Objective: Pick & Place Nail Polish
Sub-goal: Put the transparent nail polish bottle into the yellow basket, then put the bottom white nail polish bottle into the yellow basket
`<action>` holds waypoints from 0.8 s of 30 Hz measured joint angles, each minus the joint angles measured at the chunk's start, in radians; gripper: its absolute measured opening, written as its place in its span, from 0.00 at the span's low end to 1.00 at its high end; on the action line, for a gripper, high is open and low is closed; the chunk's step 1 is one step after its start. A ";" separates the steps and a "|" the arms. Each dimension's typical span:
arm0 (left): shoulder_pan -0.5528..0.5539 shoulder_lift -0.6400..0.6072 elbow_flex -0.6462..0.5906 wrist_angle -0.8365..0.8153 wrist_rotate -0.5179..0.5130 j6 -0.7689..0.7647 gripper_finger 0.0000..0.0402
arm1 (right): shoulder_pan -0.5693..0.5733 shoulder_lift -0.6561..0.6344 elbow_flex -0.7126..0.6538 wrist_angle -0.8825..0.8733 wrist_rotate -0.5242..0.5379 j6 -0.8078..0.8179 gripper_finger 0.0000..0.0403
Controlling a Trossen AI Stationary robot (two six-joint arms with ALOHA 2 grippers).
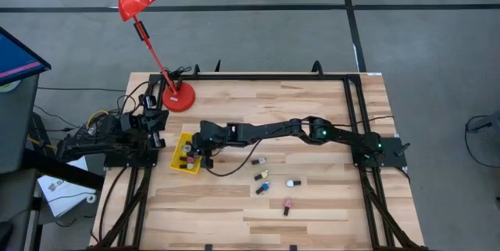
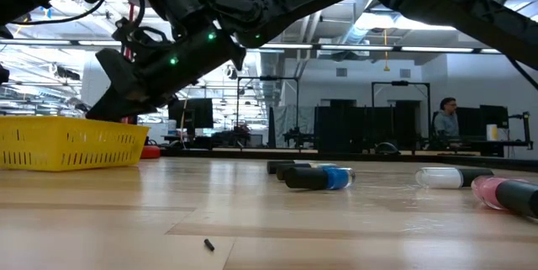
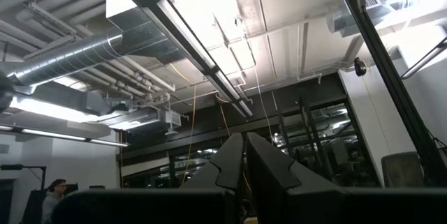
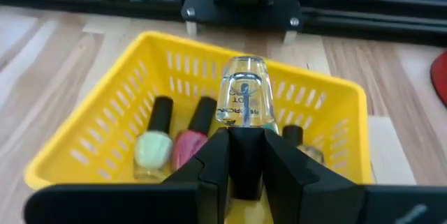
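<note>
The right gripper (image 4: 246,155) holds a clear bottle (image 4: 245,100) by its hidden cap above the yellow basket (image 4: 105,112), while the left gripper (image 3: 244,165), closed, waits at the table's (image 1: 328,204) left edge.

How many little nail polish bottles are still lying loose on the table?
5, all on the wood right of the yellow basket: one nearest the arm, two below it, a white one, a pink one lowest. Others may be hidden.
</note>
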 joint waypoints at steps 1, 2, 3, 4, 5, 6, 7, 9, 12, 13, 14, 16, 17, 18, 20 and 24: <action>0.000 0.000 0.000 0.000 0.000 0.000 0.04 | -0.001 0.000 0.000 -0.008 0.000 0.000 0.14; 0.000 0.000 0.000 0.000 0.000 0.000 0.04 | -0.001 0.000 0.000 -0.012 0.000 0.000 0.14; 0.000 0.000 0.000 0.000 0.000 0.000 0.04 | -0.001 0.000 0.000 -0.012 0.000 0.000 0.14; 0.000 0.000 0.000 0.000 0.000 0.000 0.04 | 0.000 0.000 0.000 -0.013 0.000 0.001 0.14; 0.000 0.000 0.000 0.000 0.000 0.000 0.04 | -0.001 0.000 0.000 -0.013 0.000 0.002 0.14; 0.000 0.000 0.000 0.000 0.000 0.000 0.04 | -0.001 0.000 0.000 -0.014 0.000 0.003 0.15; 0.000 0.000 0.000 0.000 0.000 0.000 0.04 | -0.001 0.000 0.000 -0.014 0.000 0.003 0.15; 0.000 0.000 0.000 0.000 0.000 0.000 0.04 | -0.001 0.000 0.000 -0.014 0.011 0.003 0.18; 0.000 0.000 0.000 0.000 0.000 0.000 0.04 | -0.001 0.000 0.000 -0.020 0.053 0.003 0.23; 0.000 0.000 0.000 0.000 0.000 0.000 0.04 | -0.001 0.000 0.000 -0.020 0.056 0.000 0.25; 0.000 0.000 0.000 0.000 0.000 0.000 0.04 | -0.001 0.000 0.000 -0.020 0.056 -0.004 0.28; 0.000 0.000 0.000 0.000 0.000 0.000 0.04 | -0.002 0.000 0.000 -0.020 0.056 -0.020 0.33; 0.000 0.000 0.000 0.000 0.000 0.000 0.04 | -0.002 -0.001 0.000 -0.021 0.056 -0.027 0.36; 0.000 0.000 0.000 0.000 0.000 0.000 0.04 | -0.001 -0.008 -0.001 -0.033 0.056 -0.030 0.39; 0.000 0.000 0.000 0.000 0.000 0.000 0.04 | 0.000 -0.031 -0.002 -0.059 0.056 -0.031 0.45; 0.000 0.000 0.000 0.000 0.000 0.000 0.04 | 0.004 -0.128 -0.001 -0.184 0.055 -0.034 0.51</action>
